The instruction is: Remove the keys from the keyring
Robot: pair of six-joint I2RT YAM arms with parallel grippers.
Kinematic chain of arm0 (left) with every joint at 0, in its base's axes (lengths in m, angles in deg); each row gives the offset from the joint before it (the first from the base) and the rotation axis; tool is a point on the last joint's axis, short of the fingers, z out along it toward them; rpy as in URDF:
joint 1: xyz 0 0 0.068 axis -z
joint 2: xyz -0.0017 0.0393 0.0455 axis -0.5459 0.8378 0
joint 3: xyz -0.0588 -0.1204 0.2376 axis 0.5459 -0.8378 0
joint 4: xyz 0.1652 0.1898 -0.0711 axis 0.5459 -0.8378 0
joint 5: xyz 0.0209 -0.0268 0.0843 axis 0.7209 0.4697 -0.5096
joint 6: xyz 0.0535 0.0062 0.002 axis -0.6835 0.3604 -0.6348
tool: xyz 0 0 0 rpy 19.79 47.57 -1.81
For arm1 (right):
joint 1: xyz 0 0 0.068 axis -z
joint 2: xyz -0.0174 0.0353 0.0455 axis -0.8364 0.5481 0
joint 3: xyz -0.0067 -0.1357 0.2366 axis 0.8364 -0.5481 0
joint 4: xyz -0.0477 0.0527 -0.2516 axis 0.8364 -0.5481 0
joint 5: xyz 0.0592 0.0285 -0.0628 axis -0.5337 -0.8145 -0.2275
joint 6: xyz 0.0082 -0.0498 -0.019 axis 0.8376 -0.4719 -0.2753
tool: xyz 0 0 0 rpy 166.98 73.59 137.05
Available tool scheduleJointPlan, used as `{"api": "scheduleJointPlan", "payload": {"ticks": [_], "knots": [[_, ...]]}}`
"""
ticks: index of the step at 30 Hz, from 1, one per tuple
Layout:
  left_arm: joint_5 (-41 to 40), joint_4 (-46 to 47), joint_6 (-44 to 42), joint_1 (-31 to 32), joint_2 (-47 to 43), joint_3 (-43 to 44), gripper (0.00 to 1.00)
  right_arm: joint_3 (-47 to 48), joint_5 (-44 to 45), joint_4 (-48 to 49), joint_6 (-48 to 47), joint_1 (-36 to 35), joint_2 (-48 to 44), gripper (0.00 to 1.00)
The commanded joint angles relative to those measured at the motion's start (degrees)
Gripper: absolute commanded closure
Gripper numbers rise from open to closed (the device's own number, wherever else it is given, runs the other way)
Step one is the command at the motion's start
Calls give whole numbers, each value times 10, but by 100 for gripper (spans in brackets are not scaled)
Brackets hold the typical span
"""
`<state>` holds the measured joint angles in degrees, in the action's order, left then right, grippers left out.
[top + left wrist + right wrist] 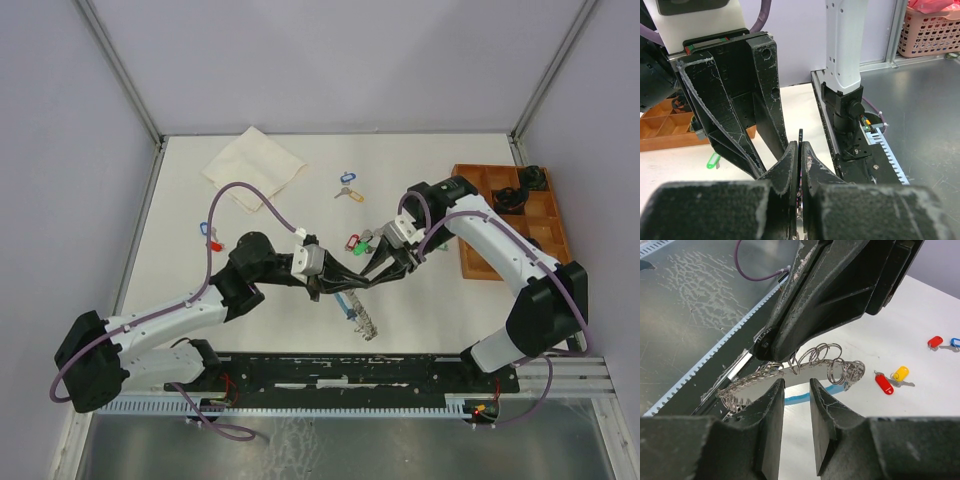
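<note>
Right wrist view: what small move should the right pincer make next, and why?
Probably nudge the right pincer forward and close it on the keyring. Its fingers stand apart with the chain just past their tips, ungripped, while the left pincer is shut and seems to hold the loop nearby.

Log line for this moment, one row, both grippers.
left gripper: shut on silvery beaded-chain keyring | right gripper: open, tips at keyring | red-tagged key: loose on white table
</note>
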<state>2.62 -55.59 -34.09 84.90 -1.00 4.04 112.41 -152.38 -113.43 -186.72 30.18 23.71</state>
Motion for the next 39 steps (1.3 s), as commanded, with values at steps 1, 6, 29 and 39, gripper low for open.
{"api": "scheduleJointPlan", "payload": {"ticks": [1, 6, 29, 39], "knots": [[12, 39, -19, -2, -1, 30, 97, 9, -51, -103, -62, -5, -6, 66], [7, 56, -13, -2, 5, 29, 97, 3, -57, -104, -60, -11, 0, 66], [-26, 91, -10, -2, 5, 18, 97, -5, -57, -103, -66, -29, 17, 94], [-37, 78, -19, -3, -27, 0, 97, 16, -77, -103, 11, -7, 23, 99]]}}
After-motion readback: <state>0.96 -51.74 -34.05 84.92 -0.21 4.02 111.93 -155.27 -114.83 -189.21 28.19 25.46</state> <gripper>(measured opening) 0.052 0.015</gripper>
